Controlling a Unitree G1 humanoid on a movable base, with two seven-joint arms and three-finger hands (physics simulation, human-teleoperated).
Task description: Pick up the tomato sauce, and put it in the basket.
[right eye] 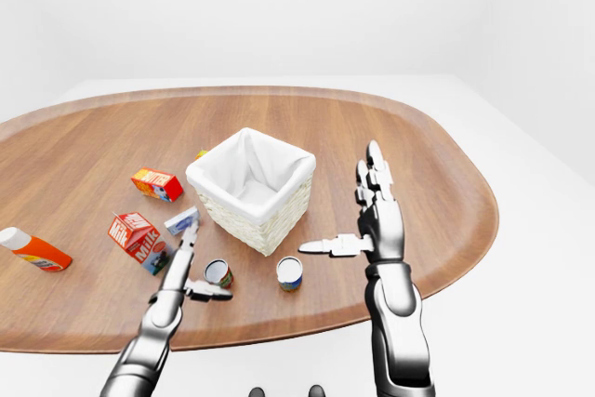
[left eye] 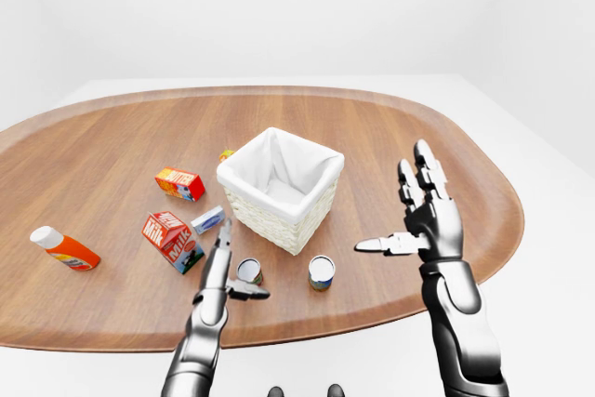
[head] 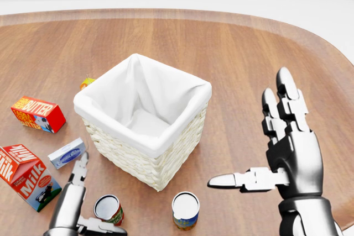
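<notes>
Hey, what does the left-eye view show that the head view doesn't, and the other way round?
Only the left-eye view shows the orange bottle standing near the table's left edge, the whole oval table, and the white floor around it. The head view adds nothing new, only closer detail, such as the butter box lettering. Both show the basket, milk carton, small blue packet, two cans, the left hand open beside the red-labelled can, and the right hand open and raised.

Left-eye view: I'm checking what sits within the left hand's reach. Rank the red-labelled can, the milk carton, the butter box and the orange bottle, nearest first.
From the left hand:
1. Red-labelled can, just right of it.
2. Milk carton, up-left.
3. Butter box, higher up the table.
4. Orange bottle, far left.
</notes>
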